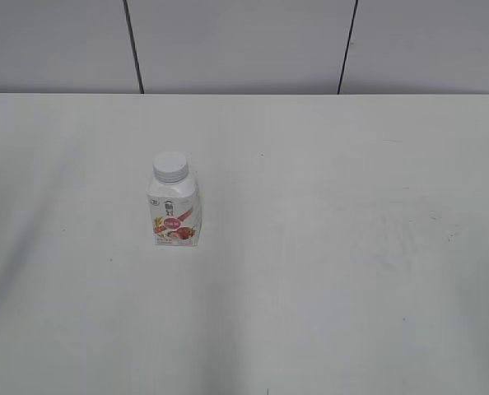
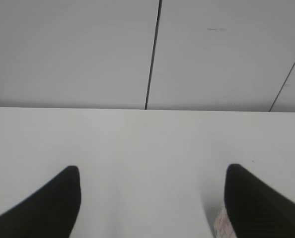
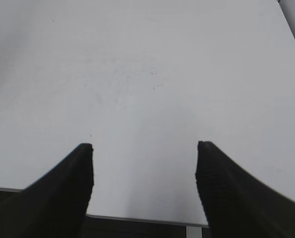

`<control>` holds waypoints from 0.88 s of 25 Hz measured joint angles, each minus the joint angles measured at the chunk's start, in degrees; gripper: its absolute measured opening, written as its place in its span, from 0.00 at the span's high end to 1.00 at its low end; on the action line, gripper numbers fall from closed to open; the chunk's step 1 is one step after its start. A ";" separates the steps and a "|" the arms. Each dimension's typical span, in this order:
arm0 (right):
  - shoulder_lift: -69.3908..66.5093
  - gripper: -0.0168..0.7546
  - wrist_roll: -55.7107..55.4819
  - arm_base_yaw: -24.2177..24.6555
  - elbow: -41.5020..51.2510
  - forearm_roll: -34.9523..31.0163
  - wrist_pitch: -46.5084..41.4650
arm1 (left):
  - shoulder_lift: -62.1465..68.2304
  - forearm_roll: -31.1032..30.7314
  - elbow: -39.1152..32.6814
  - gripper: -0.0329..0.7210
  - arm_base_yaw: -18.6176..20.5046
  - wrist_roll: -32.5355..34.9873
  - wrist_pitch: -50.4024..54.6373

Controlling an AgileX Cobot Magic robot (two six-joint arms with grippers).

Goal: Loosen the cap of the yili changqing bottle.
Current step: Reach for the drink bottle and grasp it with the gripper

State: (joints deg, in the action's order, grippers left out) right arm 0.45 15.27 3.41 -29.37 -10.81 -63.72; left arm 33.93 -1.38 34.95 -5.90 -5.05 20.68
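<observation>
The yili changqing bottle (image 1: 175, 214) stands upright on the white table, left of centre in the exterior view, with its red-pink fruit label facing the camera. Its white cap (image 1: 170, 166) sits on the neck. A sliver of the bottle's label (image 2: 220, 225) shows at the bottom right of the left wrist view, beside the right finger. My left gripper (image 2: 152, 171) is open and empty above the table. My right gripper (image 3: 145, 146) is open and empty over the table's near edge. Neither arm shows in the exterior view.
The white table (image 1: 327, 247) spans the whole view, with a grey panelled wall (image 1: 244, 41) behind it. The table's near edge (image 3: 142, 219) shows in the right wrist view.
</observation>
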 joint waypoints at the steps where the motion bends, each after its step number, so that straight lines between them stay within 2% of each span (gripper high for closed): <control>1: 0.00 0.31 0.00 0.00 0.00 0.00 0.00 | 1.75 0.07 -0.06 0.23 0.00 0.06 -1.64; 4: 0.00 0.31 0.00 0.00 0.00 0.00 0.05 | 7.16 -0.43 -1.92 0.23 0.00 0.21 -8.14; 9: 0.00 0.31 0.00 0.00 0.00 -0.04 0.05 | 16.70 -4.47 -9.80 0.23 0.00 0.07 -22.82; 11: 0.00 0.31 0.00 0.00 0.00 -0.04 0.05 | 20.01 -7.91 -12.76 0.23 0.00 -4.03 -30.02; 15: 0.00 0.31 0.00 0.00 0.00 -0.04 0.05 | 28.64 -20.74 -16.38 0.23 0.92 -19.22 -47.54; 17: 0.00 0.31 0.00 0.00 0.00 -0.04 0.05 | 33.57 -31.09 -16.82 0.23 3.19 -25.87 -55.67; 20: 0.00 0.31 0.00 0.00 0.00 -0.04 0.05 | 41.57 -49.95 -16.86 0.23 9.48 -31.74 -70.30; 22: 0.00 0.31 0.00 0.00 0.00 -0.04 0.05 | 46.24 -58.01 -16.86 0.23 14.55 -32.71 -76.19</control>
State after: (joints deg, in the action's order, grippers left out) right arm 0.45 15.27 3.41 -29.37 -10.85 -63.66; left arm 80.17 -59.39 18.09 8.65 -37.76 -55.50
